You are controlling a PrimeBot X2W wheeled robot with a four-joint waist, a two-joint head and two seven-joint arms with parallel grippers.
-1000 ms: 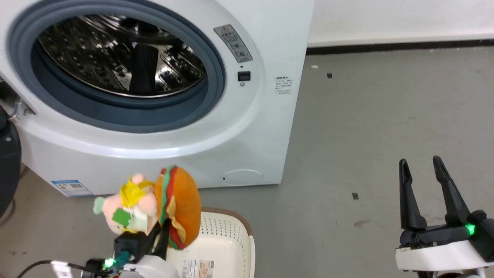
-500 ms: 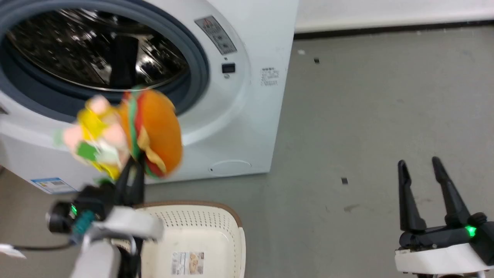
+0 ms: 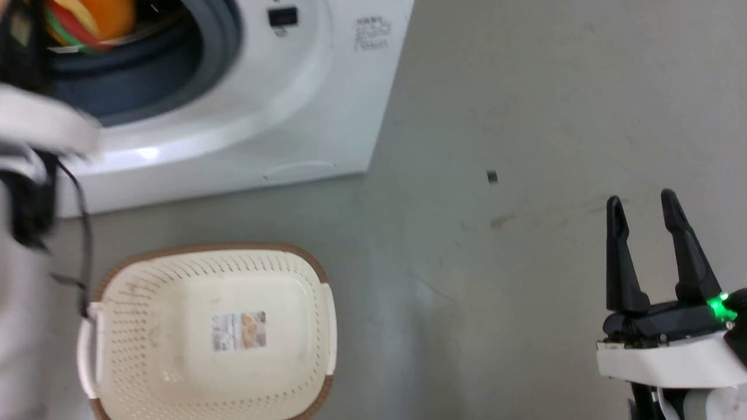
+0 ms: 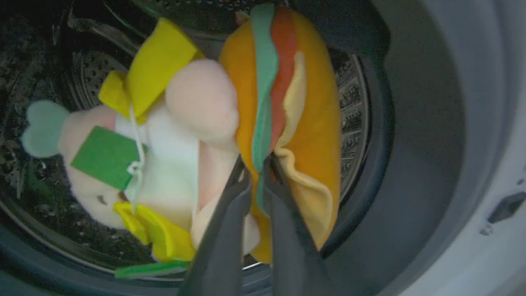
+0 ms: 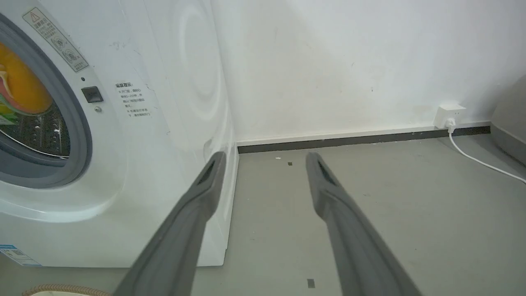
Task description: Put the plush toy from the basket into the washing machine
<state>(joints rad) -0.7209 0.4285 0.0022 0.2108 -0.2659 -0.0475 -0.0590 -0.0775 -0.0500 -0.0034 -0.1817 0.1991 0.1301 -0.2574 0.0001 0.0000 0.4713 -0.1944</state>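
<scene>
Since a second ago, plush toy (image 4: 185, 139) is rising from above the basket (image 3: 318, 274) to the washing machine (image 3: 280, 116) porthole, grey ring clear around it. Left gripper (image 4: 257, 164) is pinching the burger's layers, fingers nearly together, arm reaching forward. Basket is sitting on grey floor (image 3: 525, 116). Right gripper (image 3: 640, 198) is hovering parted, holding nothing, over open floor.

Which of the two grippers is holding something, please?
The left gripper, shut on the plush toy at the washing machine; the right gripper stands open, empty.
</scene>
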